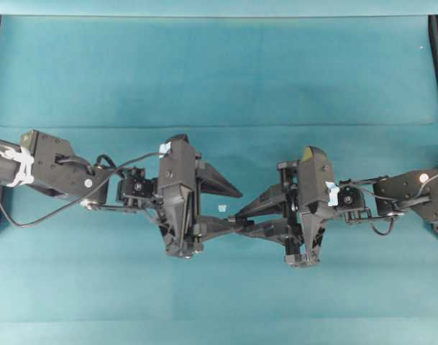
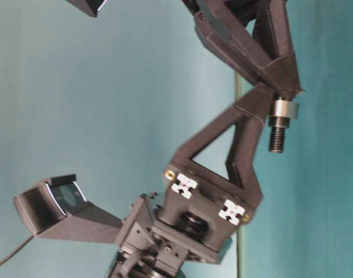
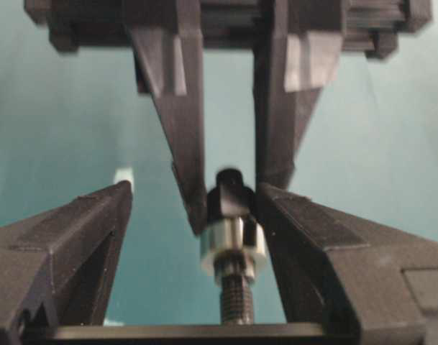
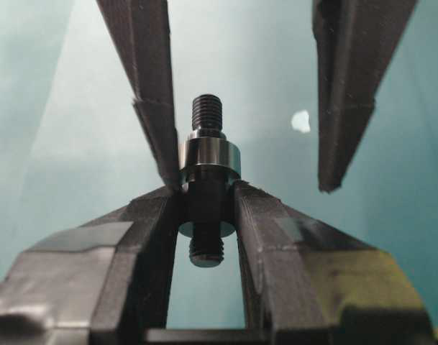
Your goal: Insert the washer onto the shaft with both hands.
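Plain teal cloth (image 1: pixel 219 72) covers the table. Right gripper (image 4: pixel 208 194) is clamped tight on the shaft (image 4: pixel 206 169), washer (image 4: pixel 209 153) sitting on it. Left gripper (image 3: pixel 197 201) is spread wide, one finger (image 3: pixel 334 237) right beside the washer.

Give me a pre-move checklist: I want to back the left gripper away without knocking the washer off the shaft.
1. Right gripper shut on the shaft: ok.
2. Washer sits around the shaft, just behind the threaded end: ok.
3. Left gripper open: ok.
4. Left fingers clear of the washer: cannot tell; one lies right beside the ring, the other stands well apart.
5. Threaded end free of both grippers: ok.
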`<state>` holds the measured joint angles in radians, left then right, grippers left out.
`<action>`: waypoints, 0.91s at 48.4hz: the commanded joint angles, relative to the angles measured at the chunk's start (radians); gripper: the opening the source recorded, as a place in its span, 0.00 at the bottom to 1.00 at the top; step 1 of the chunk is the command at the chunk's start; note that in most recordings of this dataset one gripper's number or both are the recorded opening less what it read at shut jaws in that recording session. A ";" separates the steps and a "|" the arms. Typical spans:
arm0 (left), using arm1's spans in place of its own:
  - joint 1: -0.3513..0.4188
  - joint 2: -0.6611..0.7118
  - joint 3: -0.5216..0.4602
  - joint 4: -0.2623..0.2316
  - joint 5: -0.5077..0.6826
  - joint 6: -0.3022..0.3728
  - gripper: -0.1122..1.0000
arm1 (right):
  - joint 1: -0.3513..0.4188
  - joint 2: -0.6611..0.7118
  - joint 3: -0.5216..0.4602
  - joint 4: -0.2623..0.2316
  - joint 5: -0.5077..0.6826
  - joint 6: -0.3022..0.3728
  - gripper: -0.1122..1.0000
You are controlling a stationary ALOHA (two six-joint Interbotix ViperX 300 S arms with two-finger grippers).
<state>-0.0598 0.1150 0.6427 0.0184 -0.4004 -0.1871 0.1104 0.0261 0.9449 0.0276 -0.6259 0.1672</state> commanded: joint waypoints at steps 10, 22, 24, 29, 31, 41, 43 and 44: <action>0.008 -0.135 0.021 0.003 0.005 0.000 0.77 | 0.002 -0.023 0.014 0.000 -0.067 0.015 0.10; 0.011 -0.247 0.117 0.003 0.055 0.000 0.76 | 0.002 -0.023 0.015 0.002 -0.069 0.015 0.10; 0.009 -0.265 0.132 0.003 0.077 0.000 0.76 | 0.002 -0.023 0.015 0.000 -0.069 0.015 0.10; 0.006 -0.319 0.167 0.003 0.141 0.003 0.76 | 0.002 -0.023 0.015 0.000 -0.069 0.015 0.10; 0.005 -0.339 0.176 0.003 0.166 0.006 0.76 | 0.002 -0.023 0.015 0.002 -0.067 0.015 0.10; -0.002 -0.420 0.212 0.003 0.265 0.012 0.76 | 0.002 -0.023 0.015 0.000 -0.064 0.015 0.10; -0.002 -0.433 0.218 0.003 0.278 0.012 0.76 | 0.002 -0.023 0.015 0.000 -0.060 0.015 0.10; -0.003 -0.439 0.221 0.003 0.284 0.012 0.76 | 0.002 -0.023 0.015 0.002 -0.057 0.015 0.10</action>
<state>-0.0598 -0.2899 0.8667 0.0199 -0.1304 -0.1779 0.1104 0.0199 0.9664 0.0276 -0.6811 0.1703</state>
